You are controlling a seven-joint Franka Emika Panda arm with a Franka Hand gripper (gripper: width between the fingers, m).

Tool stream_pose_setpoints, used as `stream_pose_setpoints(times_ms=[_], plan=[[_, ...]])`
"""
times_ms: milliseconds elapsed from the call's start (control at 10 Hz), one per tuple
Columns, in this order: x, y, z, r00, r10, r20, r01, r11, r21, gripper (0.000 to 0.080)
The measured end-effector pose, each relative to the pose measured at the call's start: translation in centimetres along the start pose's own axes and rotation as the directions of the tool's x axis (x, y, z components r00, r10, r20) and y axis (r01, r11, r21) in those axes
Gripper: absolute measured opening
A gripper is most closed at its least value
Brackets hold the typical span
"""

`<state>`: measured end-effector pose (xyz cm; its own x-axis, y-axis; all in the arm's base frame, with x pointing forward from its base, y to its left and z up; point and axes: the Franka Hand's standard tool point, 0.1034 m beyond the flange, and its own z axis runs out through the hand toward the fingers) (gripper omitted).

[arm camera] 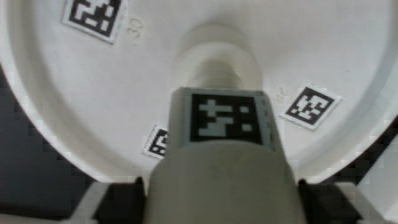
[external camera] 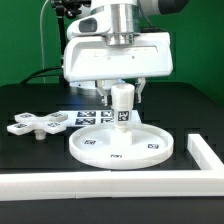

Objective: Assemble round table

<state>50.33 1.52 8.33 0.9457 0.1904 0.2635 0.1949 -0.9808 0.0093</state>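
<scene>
The large round disc [external camera: 120, 148] lies flat on the black table, with tags on its top. The short cylindrical post [external camera: 122, 106] stands upright at the disc's centre, its lower end on the disc. My gripper [external camera: 121, 92] is shut on the post's upper part, coming from straight above. In the wrist view the post [arm camera: 217, 140] runs down between my dark fingers [arm camera: 121, 196] to the disc [arm camera: 71, 100]. The small cross-shaped piece [external camera: 35, 124] stands on its short stem on the table at the exterior view's left, apart from the disc.
The marker board [external camera: 92, 118] lies behind the disc. The long white border rail [external camera: 60, 182] runs along the front edge and turns back at the exterior view's right [external camera: 205, 152]. A green wall stands behind.
</scene>
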Motion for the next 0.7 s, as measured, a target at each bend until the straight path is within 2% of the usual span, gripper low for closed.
stream_pose_setpoints(times_ms=[400,700], plan=[[-0.56,-0.05,0.77,1.000,-0.009,0.016,0.009,1.000,-0.004,0.0410],[-0.97,0.49,0.67,1.000,-0.009,-0.006,0.009,0.999,-0.033,0.0410]])
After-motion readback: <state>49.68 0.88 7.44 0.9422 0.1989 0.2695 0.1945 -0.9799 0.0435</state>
